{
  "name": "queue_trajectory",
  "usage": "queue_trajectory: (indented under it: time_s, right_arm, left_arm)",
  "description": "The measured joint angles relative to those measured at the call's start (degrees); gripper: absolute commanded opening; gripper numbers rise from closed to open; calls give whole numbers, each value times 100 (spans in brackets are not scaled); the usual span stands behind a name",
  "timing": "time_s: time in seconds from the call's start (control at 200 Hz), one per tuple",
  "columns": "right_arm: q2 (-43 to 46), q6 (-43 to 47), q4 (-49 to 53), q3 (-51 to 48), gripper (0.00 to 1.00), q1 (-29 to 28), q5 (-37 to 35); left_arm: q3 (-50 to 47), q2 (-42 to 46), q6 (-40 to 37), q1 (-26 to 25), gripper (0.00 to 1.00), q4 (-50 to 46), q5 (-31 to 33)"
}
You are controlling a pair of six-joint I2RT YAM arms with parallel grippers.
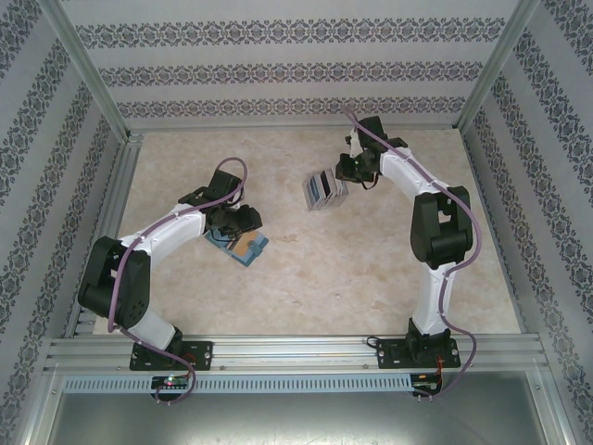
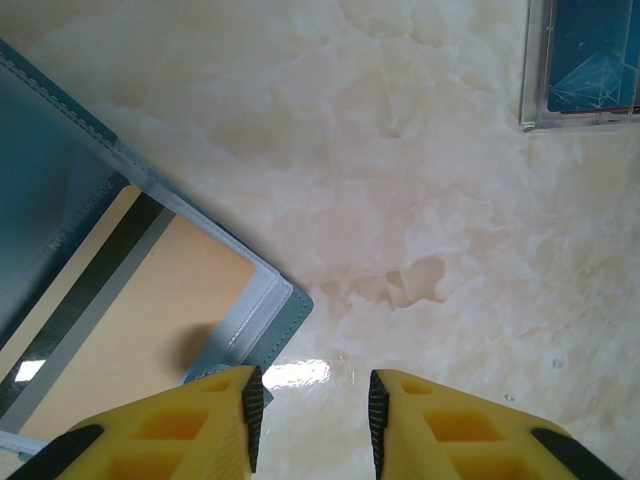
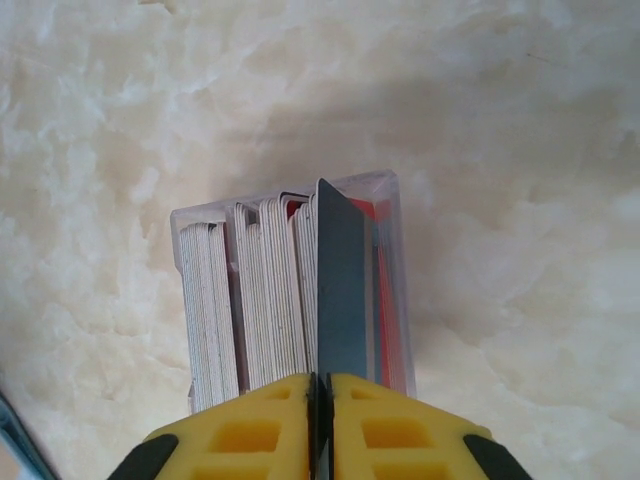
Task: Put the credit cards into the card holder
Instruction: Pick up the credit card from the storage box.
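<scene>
My right tool (image 3: 322, 400) is pinched on a dark card (image 3: 342, 290) standing in the clear box (image 3: 388, 190), frame centre. My left tool (image 2: 315, 410), narrow and empty, sits by the holder (image 2: 290, 305), lower left, with one tan card (image 2: 150, 330) inside. Most cards (image 3: 260, 300) are not yet moved.

marbled table (image 1: 371, 278) w/ open teal card holder (image 2: 60, 180) at left, clear box (image 1: 322, 192) of credit cards (image 3: 255, 300) mid-right.
</scene>
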State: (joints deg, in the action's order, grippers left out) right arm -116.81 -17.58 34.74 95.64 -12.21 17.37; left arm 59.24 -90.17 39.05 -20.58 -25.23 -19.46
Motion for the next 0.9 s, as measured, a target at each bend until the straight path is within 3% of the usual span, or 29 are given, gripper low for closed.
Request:
queue_trajectory:
  time_s: [0.485,0.899]
  right_arm:
    - [450,264,286,0,7,125,-247]
    - [1906,297,295,-669,7,-52,-361]
  left_arm:
    - [76,2,-245,129,36,-223,219]
    - [87,59,-695,1390,36,-577,798]
